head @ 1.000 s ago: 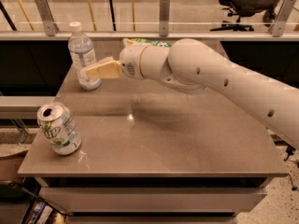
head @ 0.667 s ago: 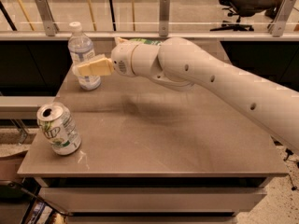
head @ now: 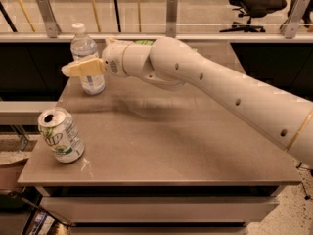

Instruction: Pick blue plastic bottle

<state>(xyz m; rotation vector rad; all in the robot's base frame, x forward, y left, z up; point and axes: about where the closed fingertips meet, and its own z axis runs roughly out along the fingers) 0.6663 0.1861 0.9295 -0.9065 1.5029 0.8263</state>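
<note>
The blue plastic bottle (head: 84, 47) is clear and slim, with a white cap and a pale label. It stands upright at the back left of the table (head: 161, 141). My gripper (head: 77, 67) reaches in from the right at the bottle's mid-height. Its tan front part crosses in front of the bottle and hides the middle of it. The white arm (head: 210, 87) stretches across the table from the right. The bottle's base rests on the table.
A short green-and-white soda can (head: 61, 135) stands near the front left edge, upright. A rail with metal posts (head: 171, 13) runs behind the table. Office chairs (head: 257, 4) stand far back on the right.
My gripper has moved left along the back of the table, from beside the bottle to across its front. The bottle and the can have not moved.
</note>
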